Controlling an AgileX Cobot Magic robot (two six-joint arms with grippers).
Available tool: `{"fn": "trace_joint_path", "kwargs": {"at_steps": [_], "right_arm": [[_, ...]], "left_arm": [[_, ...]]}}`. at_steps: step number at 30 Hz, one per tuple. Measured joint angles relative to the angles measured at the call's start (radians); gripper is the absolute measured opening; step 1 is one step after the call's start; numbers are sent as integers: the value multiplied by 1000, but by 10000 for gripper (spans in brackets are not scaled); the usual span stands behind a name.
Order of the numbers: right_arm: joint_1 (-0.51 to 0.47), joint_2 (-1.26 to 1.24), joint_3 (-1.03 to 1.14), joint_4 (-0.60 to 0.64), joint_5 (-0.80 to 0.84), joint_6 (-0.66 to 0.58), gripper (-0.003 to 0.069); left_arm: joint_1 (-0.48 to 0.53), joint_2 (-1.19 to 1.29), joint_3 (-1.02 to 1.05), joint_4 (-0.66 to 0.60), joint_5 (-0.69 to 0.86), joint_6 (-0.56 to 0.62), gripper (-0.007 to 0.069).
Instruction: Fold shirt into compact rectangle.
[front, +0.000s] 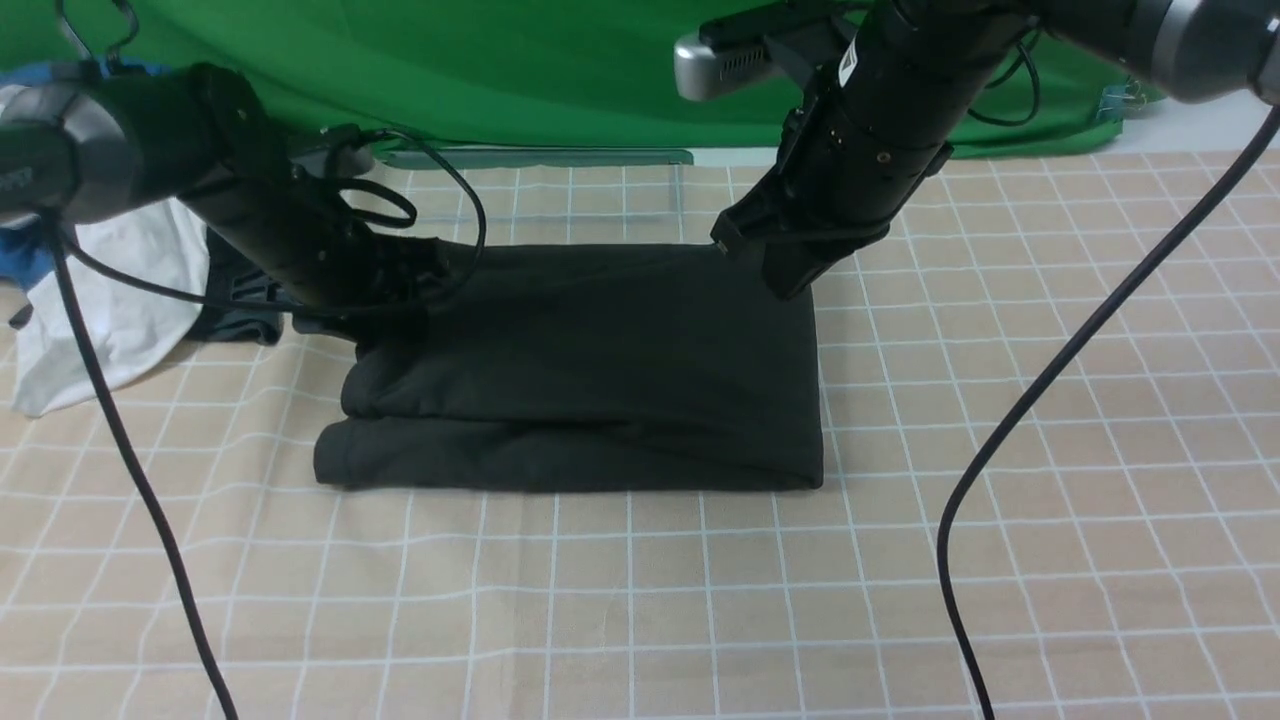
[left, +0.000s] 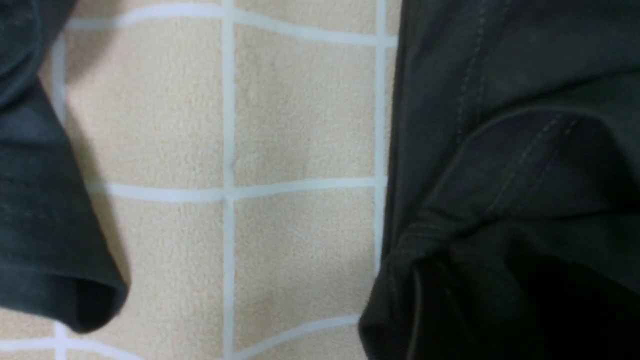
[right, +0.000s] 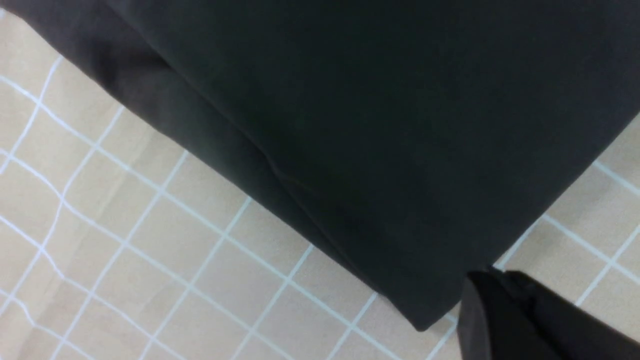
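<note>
Charcoal-black shirt (front: 600, 370), folded into a thick, roughly rectangular stack, flat on the checked cloth (front: 640, 600)

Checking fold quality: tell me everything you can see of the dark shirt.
The shirt is charcoal-black, matte cotton-looking fabric, folded into a roughly rectangular stack flat on the checked tablecloth. Its right edge is straight; the left end is rounder, with two layers showing and stitched hems bunched there. No logo or collar shows. The left gripper sits at its far left corner, the right gripper hovers above its near right corner; the left one's contact is unclear.

surface: checked tablecloth (front: 640, 600) | on it: folded black shirt (front: 600, 360), white garment (front: 120, 300)
</note>
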Motion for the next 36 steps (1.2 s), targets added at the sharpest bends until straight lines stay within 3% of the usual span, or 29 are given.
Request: {"fn": "trace_joint_path", "kwargs": {"at_steps": [5, 16, 23, 26, 32, 36], "right_arm": [[0, 0, 0, 0, 0, 0, 36], [0, 0, 0, 0, -30, 0, 36], [0, 0, 0, 0, -51, 0, 36], [0, 2, 0, 0, -56, 0, 36], [0, 14, 0, 0, -59, 0, 36], [-2, 16, -14, -21, -27, 0, 36]], "left_arm": [[0, 0, -14, 9, -12, 23, 51], [-1, -108, -51, 32, -25, 127, 36], [-1, -79, -51, 36, -74, 134, 40], [-1, -46, -51, 48, -108, 131, 74], [-1, -15, -51, 88, -159, 127, 307], [-1, -47, -50, 102, -91, 123, 380]]}}
